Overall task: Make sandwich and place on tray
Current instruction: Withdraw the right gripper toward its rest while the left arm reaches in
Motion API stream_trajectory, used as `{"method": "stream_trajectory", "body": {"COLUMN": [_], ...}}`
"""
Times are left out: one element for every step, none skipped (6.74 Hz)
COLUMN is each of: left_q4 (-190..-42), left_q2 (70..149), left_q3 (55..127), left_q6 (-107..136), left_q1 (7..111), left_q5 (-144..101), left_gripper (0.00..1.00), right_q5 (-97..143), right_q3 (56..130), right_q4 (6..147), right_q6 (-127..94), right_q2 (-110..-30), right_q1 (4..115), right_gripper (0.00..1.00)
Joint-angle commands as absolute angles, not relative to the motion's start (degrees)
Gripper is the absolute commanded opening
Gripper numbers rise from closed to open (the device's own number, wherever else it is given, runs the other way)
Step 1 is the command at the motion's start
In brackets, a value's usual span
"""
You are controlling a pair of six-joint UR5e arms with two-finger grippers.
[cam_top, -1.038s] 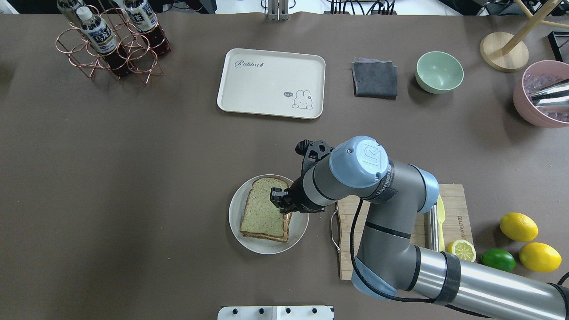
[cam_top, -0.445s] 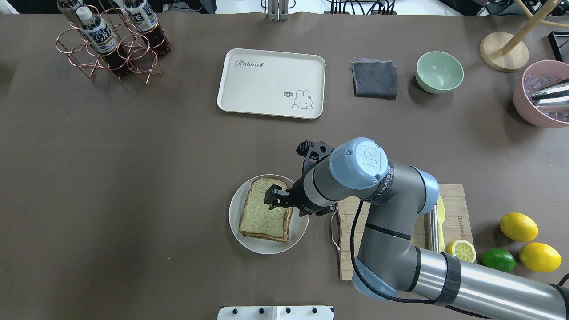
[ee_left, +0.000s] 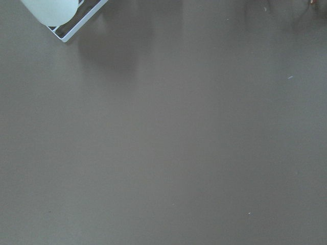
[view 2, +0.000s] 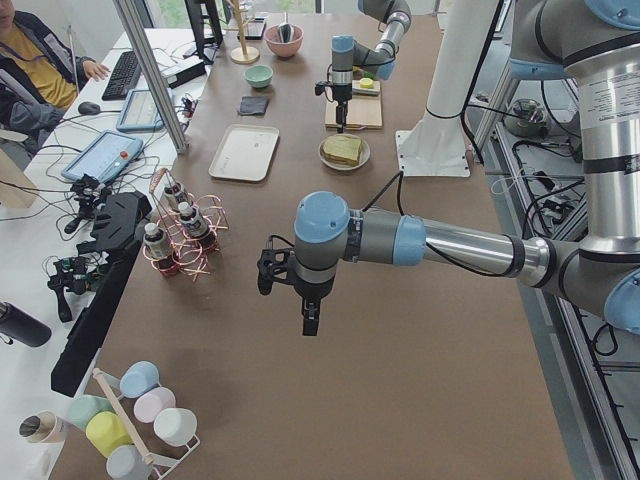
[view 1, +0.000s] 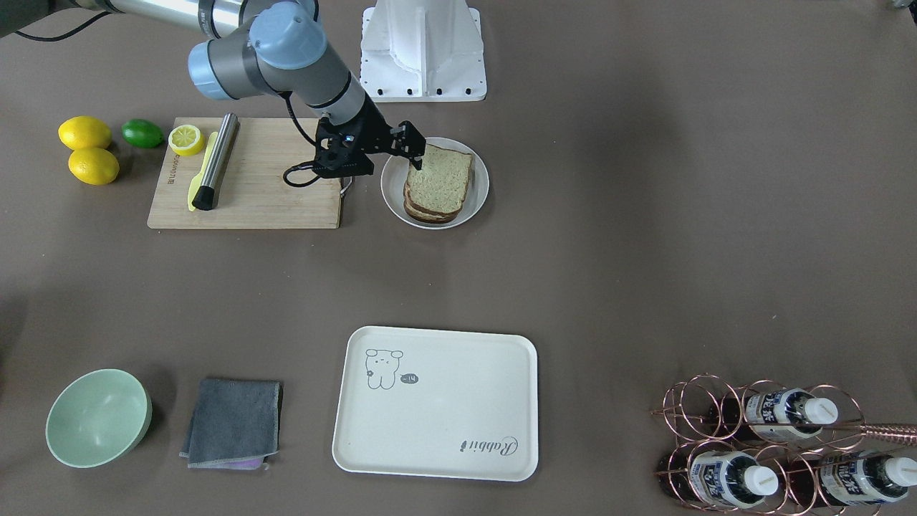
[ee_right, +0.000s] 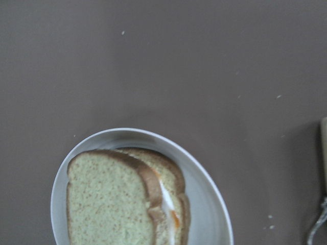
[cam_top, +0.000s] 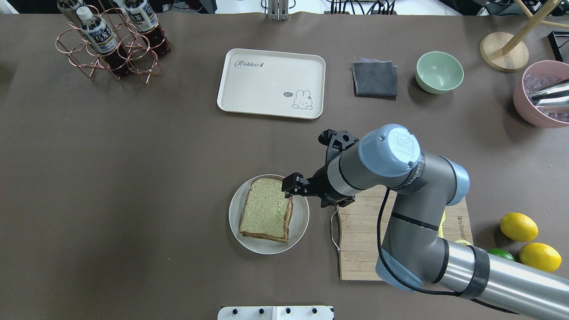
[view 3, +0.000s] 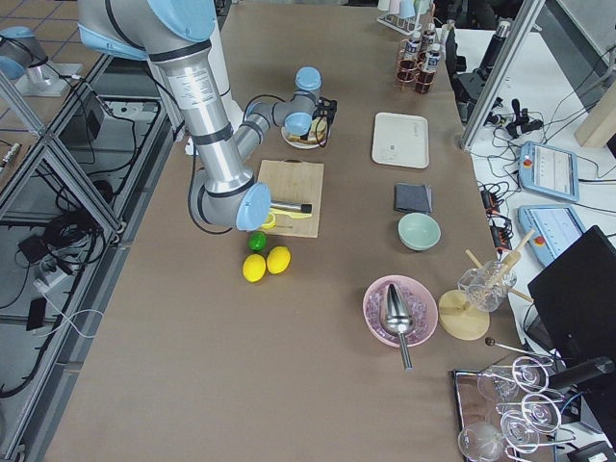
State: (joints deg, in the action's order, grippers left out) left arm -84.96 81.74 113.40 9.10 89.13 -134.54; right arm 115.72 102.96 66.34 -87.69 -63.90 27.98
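The sandwich lies on a round white plate: two tan slices stacked. White egg with an orange spot shows between them in the right wrist view. My right gripper hovers open and empty over the sandwich's far right corner, clear of the bread; it also shows in the front view. The cream tray with the "Rabbit" script lies bare farther back. My left gripper hangs over bare table far to the left; I cannot tell whether it is open or shut.
A wooden cutting board lies right of the plate, with a steel rod and a yellow knife on it. Lemons sit beyond it. A grey cloth, green bowl and bottle rack line the back.
My right gripper has come off the top slice and moved right and toward the far side, along with the arm. The sandwich stays on the plate.
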Motion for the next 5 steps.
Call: {"method": "stream_trajectory", "body": {"left_q4": [-85.0,-84.9,-85.3,-85.3,-85.3], "left_q2": [86.1,87.8,89.1,93.8,96.9], "left_q3": [117.0,118.0,118.0,118.2,118.2], "left_q6": [20.4,21.0,28.9,37.9,40.6], "left_q1": [79.5,76.7,75.1,69.8,66.1], "left_q5": [-135.7,-136.8,-139.5,-139.4,-139.1], "left_gripper": [0.98,0.98,0.97,0.96,0.95], "right_q5": [119.6,120.5,122.8,123.4,125.1], "right_q3": [106.0,107.2,108.6,110.5,110.5], "right_q4": [66.7,68.9,72.7,75.0,75.8], "right_q6": [-87.5,-85.2,-78.5,-73.7,-68.2], "right_q2": [-69.1,-71.0,-72.7,-75.6,-78.3], "right_q1": [33.3,35.3,38.4,40.6,43.2], "right_gripper": [1.00,1.00,1.00,1.00,1.00]}}
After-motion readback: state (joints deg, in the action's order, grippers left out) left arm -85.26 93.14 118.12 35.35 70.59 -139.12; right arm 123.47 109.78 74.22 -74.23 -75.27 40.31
